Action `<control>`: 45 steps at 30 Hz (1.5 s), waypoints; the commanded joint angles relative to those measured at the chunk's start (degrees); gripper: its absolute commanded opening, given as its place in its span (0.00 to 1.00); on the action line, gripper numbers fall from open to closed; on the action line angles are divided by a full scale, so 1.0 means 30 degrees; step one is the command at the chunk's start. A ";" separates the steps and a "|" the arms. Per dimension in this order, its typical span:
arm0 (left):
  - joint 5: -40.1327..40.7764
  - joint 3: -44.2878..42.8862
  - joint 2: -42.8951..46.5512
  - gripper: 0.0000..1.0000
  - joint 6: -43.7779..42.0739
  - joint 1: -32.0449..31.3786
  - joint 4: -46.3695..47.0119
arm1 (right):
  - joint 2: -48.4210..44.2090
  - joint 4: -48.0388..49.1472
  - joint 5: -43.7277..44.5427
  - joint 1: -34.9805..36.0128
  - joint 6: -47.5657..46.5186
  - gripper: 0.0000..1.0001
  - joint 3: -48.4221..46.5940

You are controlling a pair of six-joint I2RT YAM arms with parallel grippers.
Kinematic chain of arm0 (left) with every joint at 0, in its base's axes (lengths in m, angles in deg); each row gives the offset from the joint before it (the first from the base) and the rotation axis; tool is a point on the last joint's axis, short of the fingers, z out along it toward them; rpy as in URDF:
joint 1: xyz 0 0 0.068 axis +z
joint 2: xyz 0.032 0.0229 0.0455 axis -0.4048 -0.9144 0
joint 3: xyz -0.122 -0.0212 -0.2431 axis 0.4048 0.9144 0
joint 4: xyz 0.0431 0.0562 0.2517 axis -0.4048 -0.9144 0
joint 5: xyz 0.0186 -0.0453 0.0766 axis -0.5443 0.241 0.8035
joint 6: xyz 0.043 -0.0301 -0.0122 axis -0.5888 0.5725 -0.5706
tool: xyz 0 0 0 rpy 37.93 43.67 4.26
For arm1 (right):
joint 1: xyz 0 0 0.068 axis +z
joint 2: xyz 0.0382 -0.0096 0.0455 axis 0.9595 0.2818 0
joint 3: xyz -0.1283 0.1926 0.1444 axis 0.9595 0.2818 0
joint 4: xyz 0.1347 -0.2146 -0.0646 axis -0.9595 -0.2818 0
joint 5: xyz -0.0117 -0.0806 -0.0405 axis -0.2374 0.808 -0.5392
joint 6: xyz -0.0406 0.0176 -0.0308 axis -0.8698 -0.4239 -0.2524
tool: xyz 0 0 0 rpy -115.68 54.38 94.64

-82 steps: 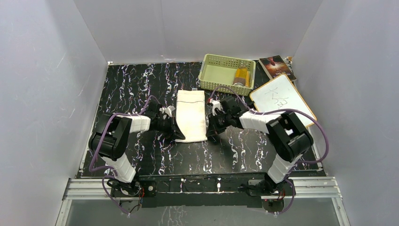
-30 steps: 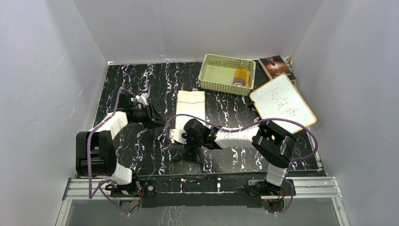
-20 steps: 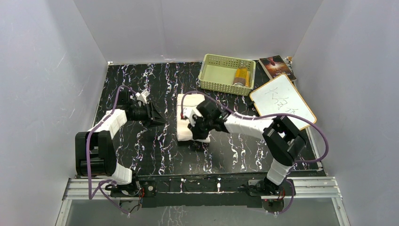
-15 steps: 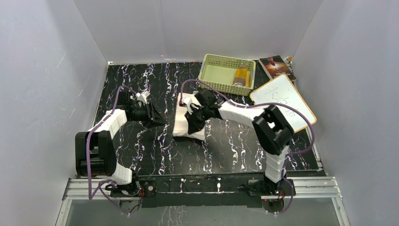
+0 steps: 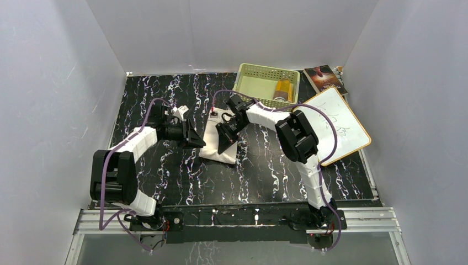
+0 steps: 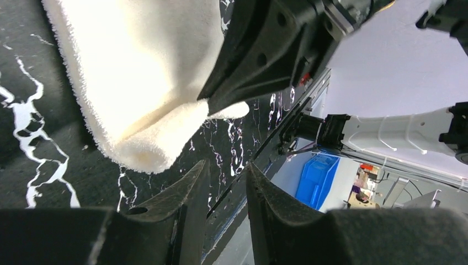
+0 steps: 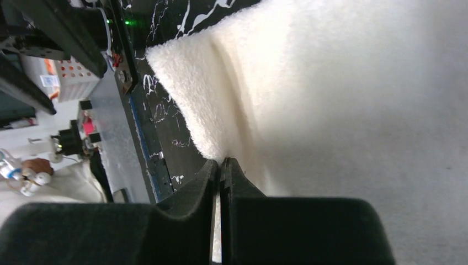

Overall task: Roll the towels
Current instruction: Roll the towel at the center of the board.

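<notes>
Black marbled table (image 5: pixel 165 99) carries the towel (image 5: pixel 214 148) at centre, long axis 12-to-6. We find the right gripper (image 5: pixel 222 148) clamped on its 6 o'clock fold. We find the left gripper (image 5: pixel 202 143) part-spread and empty, just beside at 9 o'clock.

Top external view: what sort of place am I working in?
Likely a lab robot-training booth: plain white walls box in a black marble-patterned tabletop, an aluminium rail runs along its near edge, and a cream-white towel lies as a prop.
</notes>
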 commanded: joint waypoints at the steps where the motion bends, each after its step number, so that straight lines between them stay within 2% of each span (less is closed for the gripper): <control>1: -0.0706 -0.0505 -0.0290 0.28 0.0936 -0.0524 0.0883 | 0.0904 -0.1378 -0.1767 -0.0387 0.0311 0.00 -0.1685; 10: -0.0287 -0.0302 -0.1231 0.26 0.1848 -0.1570 0.2426 | 0.2097 -0.0008 -0.0014 -0.0792 0.1746 0.00 -0.2427; 17: 0.0415 0.0484 -0.2916 0.22 0.2652 -0.2026 0.4982 | 0.3035 0.1615 0.1046 -0.1152 0.3081 0.00 -0.1884; 22: 0.1577 0.0977 -0.4198 0.21 0.2858 -0.2015 0.6129 | 0.3084 0.2030 0.1251 -0.1196 0.3339 0.00 -0.1430; 29: 0.5107 0.0723 -0.5505 0.17 0.3161 -0.1979 0.6785 | 0.2809 0.2046 0.1676 -0.1190 0.3129 0.00 -0.1094; 32: 0.5567 0.0541 -0.6170 0.17 0.3525 -0.1827 0.7128 | 0.2653 0.1868 0.2285 -0.1215 0.2869 0.01 -0.1020; 35: 0.5492 0.0592 -0.6838 0.16 0.3653 -0.1777 0.7282 | 0.2229 0.1562 0.2945 -0.1204 0.2446 0.30 -0.1004; 38: 0.5454 0.1042 -0.7362 0.16 0.3590 -0.1792 0.7335 | 0.0735 0.2395 0.5181 -0.1214 0.2520 0.35 -0.0528; 40: 0.5526 0.1390 -0.7596 0.16 0.3571 -0.1777 0.7311 | -0.1112 0.3772 0.8513 -0.1138 0.3216 0.35 0.0038; 43: 0.5520 0.1846 -0.7692 0.15 0.3737 -0.1792 0.7584 | -0.5163 0.8124 1.2374 -0.1134 0.4403 0.35 0.3138; 44: 0.5482 0.1953 -0.7710 0.15 0.3851 -0.1792 0.7778 | -0.6739 1.0323 1.3299 -0.1158 0.5028 0.41 0.4786; 45: 0.5422 0.2029 -0.7760 0.15 0.3946 -0.1784 0.7949 | -0.8354 1.2879 1.4015 -0.1256 0.5938 0.83 0.6936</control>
